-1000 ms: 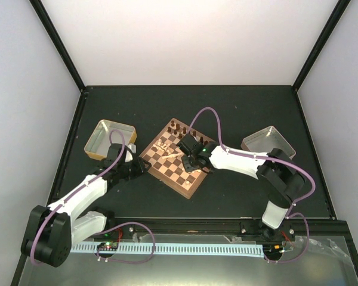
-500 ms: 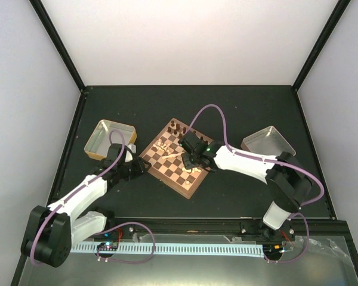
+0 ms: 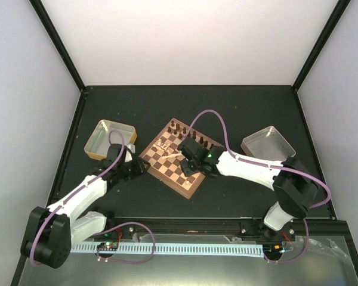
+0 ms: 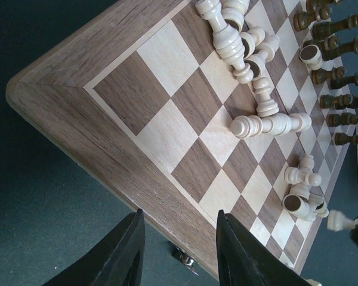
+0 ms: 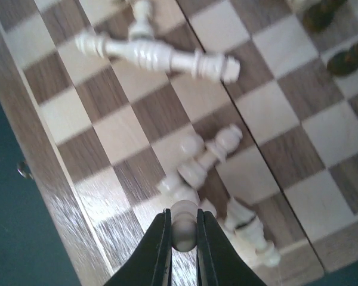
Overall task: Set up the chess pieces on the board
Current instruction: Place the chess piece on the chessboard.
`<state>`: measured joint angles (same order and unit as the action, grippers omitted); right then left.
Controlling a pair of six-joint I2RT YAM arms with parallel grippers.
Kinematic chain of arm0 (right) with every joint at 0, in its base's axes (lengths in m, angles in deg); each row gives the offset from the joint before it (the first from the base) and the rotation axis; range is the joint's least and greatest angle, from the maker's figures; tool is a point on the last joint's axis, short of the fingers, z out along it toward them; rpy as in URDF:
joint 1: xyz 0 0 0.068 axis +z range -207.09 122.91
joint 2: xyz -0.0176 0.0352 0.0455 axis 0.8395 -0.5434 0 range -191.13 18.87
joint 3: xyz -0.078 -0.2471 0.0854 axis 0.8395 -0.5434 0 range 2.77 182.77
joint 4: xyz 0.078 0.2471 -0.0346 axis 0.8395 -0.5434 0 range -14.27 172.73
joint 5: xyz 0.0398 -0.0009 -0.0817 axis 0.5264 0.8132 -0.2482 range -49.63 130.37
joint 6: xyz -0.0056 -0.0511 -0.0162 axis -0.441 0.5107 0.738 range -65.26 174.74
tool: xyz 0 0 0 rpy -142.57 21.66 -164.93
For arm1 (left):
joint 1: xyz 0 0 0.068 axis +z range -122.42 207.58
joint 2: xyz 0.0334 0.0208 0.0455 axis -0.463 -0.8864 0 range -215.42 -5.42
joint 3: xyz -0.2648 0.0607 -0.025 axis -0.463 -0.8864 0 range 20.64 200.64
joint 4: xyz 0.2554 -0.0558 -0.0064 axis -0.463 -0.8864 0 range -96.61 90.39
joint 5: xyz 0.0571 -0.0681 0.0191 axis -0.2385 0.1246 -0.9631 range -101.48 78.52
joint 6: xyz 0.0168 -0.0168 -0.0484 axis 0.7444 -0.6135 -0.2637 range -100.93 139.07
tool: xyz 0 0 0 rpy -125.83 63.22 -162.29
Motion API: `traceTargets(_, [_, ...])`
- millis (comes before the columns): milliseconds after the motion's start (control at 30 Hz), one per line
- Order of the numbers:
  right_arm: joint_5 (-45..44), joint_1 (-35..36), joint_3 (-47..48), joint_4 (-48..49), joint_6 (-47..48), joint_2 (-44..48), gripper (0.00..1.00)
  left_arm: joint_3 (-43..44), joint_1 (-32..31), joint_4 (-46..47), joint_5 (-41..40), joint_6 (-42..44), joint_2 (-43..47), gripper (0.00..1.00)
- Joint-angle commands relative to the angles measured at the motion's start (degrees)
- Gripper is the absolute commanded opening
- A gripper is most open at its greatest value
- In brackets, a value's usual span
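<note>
Since a second ago the right arm's elbow has swung outward, and the right gripper [image 5: 182, 236] has pinched shut on a pale piece [image 5: 183, 218] near the board's [image 3: 164, 178] 6 o'clock corner. The left gripper [image 4: 178, 244] hangs partly open and empty at the 9 o'clock corner. The dark pieces [image 3: 179, 127] seem ranked at 12 o'clock. The pale pieces [image 4: 246, 44] mostly lie toppled, still unplaced.

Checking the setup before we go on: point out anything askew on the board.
The pale pieces lie toppled in heaps on the board, not upright on squares. Dark pieces stand in rows. The right gripper holds one pale piece.
</note>
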<state>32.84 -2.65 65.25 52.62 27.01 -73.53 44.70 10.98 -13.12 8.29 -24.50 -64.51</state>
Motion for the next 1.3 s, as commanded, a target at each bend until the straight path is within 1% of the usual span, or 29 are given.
traceTargets(0, [1.3,0.6,-4.6,-1.7,-0.8,3.0,0.08,1.0,-0.3,-0.2,-1.1,0.2,0.7,0.36])
traceTargets(233, [1.8,0.8,-8.4,-1.6,-2.5,4.2,0.08,1.1,-0.3,0.2,-0.7,-0.1,0.1,0.36])
traceTargets(633, [5.8,0.8,-7.9,0.0,-1.8,1.6,0.09,0.9,-0.3,-0.5,-0.8,0.1,0.8,0.36])
traceTargets(833, [9.2,1.0,-9.0,0.5,-1.3,2.2,0.09,0.7,-0.3,-0.4,-0.9,0.2,0.9,0.36])
traceTargets(1267, [12.2,1.2,-9.2,0.9,-0.7,1.8,0.08,0.4,-0.3,-0.3,-0.8,0.1,0.4,0.36])
